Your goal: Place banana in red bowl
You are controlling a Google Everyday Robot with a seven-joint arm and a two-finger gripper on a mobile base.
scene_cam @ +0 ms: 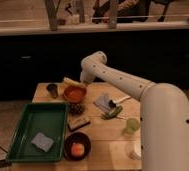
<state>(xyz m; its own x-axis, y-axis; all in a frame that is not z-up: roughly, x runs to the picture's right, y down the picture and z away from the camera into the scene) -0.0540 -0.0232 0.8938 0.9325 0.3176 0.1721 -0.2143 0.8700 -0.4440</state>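
The large white robot arm (138,95) was stretched across the light wooden table (103,147) from the right. The round orange-red bowl (74,94) was set near the table's far left corner. The small pale-yellow curved banana (71,82) was seen over the bowl's far rim, not down inside it. The tool (82,81) was placed just beside the banana, and whether it was spread or pressed together could not be told. If the banana were let go there, it was judged that it could be tipped outward onto the table behind the bowl, because most of its length appeared to be carried over the rim. The small dark cup (52,90) nearby might then be struck.
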